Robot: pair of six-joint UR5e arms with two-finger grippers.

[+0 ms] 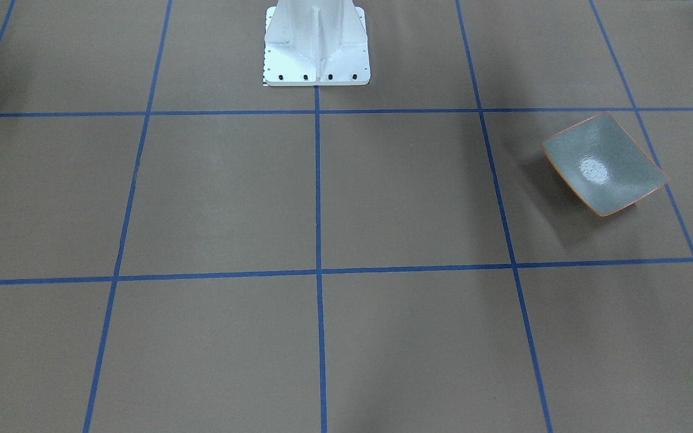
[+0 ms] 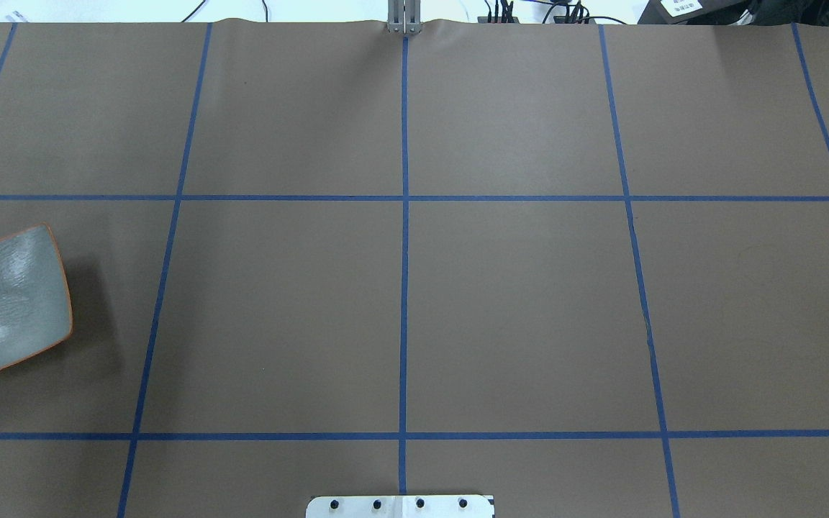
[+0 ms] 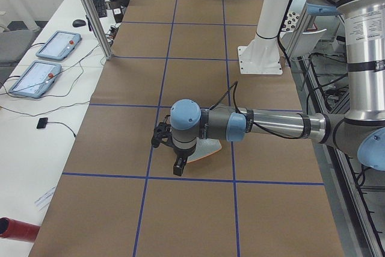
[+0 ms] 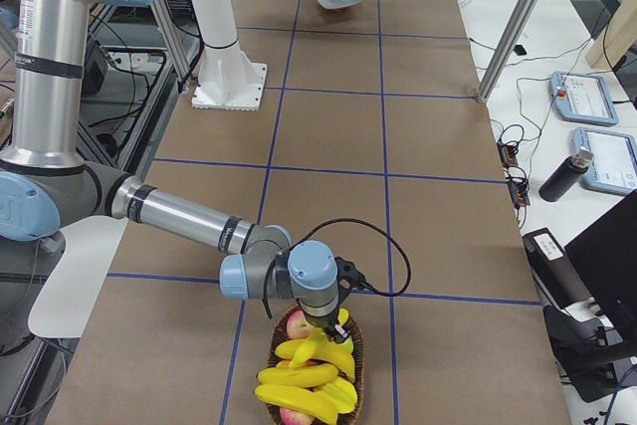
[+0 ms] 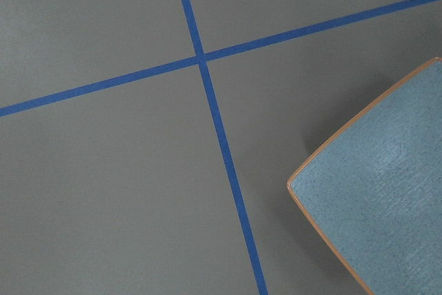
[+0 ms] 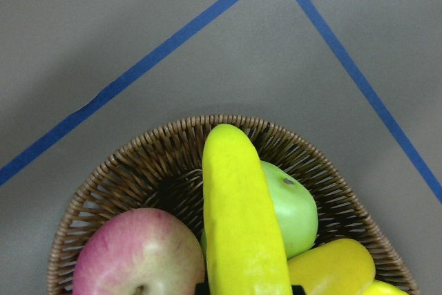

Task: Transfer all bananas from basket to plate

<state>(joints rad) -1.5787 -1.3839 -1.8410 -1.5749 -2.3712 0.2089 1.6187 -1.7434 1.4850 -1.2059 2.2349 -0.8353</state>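
Glossy yellow bananas [image 4: 304, 377] lie in the brown wicker basket [image 6: 131, 170] at the right end of the table [image 4: 428, 196], right gripper [image 4: 328, 329] above (closed on one of them); probably light, stiff, slippery: pinch mid-length.

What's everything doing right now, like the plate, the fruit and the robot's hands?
plate: empty, on the table.
basket: holding fruit.
bananas: piled in the basket.
pink apple: in the basket.
green apple: in the basket, partly hidden by the bananas.
left gripper: by the plate; open or shut, cannot tell.
right gripper: over the basket; closed on a banana.
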